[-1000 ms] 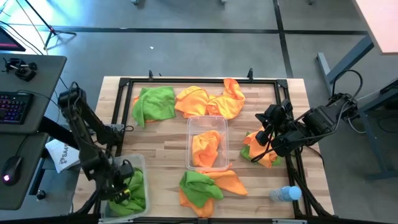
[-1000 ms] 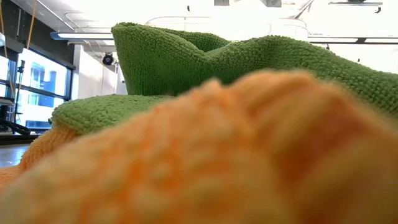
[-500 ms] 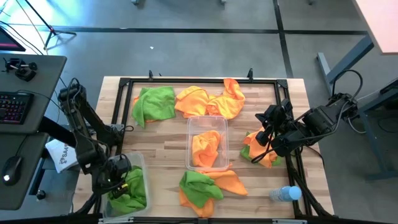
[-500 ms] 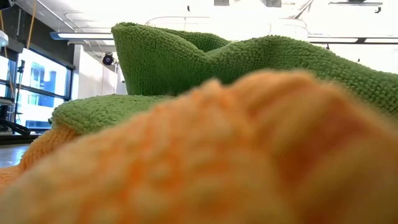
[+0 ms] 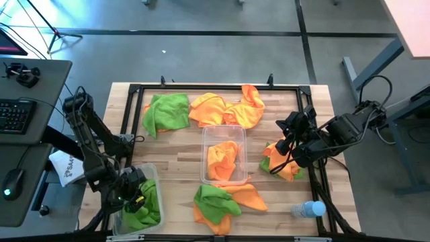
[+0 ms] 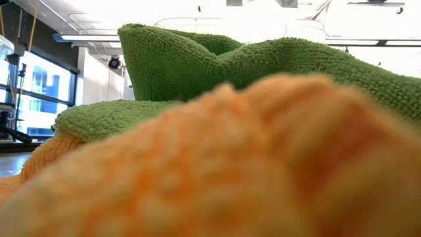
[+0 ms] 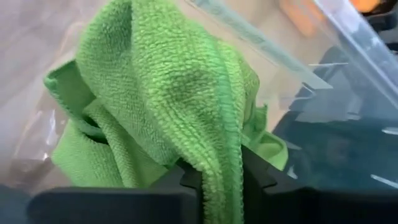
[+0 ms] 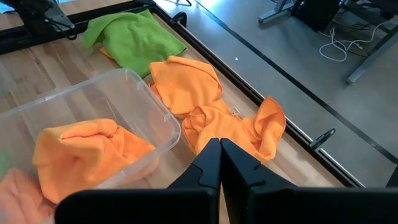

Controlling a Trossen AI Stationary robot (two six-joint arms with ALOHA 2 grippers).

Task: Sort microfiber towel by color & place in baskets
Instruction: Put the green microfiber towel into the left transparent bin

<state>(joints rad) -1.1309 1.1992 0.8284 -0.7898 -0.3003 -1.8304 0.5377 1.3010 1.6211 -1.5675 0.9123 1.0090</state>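
My left gripper (image 5: pixel 134 187) is over the clear bin (image 5: pixel 153 176) at the table's near left corner, shut on a green towel (image 7: pixel 168 87) that lies in that bin. My right gripper (image 8: pixel 221 146) is shut and holds nothing; it hovers at the table's right (image 5: pixel 281 149), above an orange and green towel heap (image 5: pixel 277 165). A second clear bin (image 5: pixel 207 134) in the middle holds an orange towel (image 5: pixel 223 158). Loose on the table are a green towel (image 5: pixel 166 111), orange towels (image 5: pixel 228 107) and a green and orange pile (image 5: pixel 222 200). My left gripper pinches a raised fold of the green towel (image 7: pixel 219 155) between its two fingers. It comes from above, slanting down into the bin. The rest of the towel spreads slack on the bin's floor (image 7: pixel 81 149).
A clear water bottle with a blue cap (image 5: pixel 308 210) lies near the table's near right corner. A black frame rail (image 5: pixel 201 87) runs round the table. In the low view, green (image 6: pixel 197 66) and orange (image 6: pixel 230 171) towels fill the picture. A keyboard and mouse sit on a side desk (image 5: pixel 20 134).
My left gripper has moved a little away from the table's near edge and toward the right inside the near left bin, still shut on the green towel. The towel has stayed in the bin.
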